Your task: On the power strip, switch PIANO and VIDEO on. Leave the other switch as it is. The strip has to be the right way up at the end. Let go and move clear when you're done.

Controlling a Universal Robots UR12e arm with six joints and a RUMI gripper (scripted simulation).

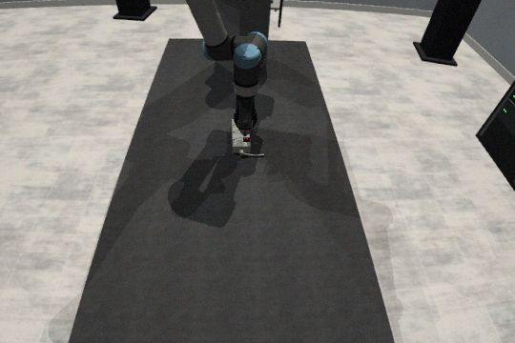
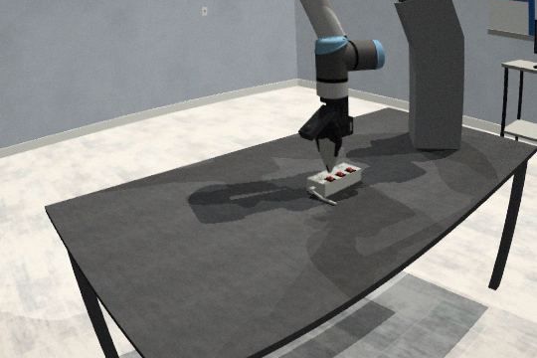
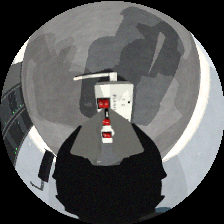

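The white power strip lies on the table with its switches and sockets facing up. Three red switches sit in a row: the cord-end switch, the middle switch and the far switch. A label beside the cord-end switch is too blurred to read surely. The rocker positions cannot be told. My gripper is shut and empty, pointing down. Its tips are at or just above the strip's top, between the cord-end and middle switches in the wrist view, partly hiding the middle one.
A short white cord sticks out from the strip's near end and bends to one side. The strip stands on the dark table. The arm's grey pedestal stands at the table's far end.
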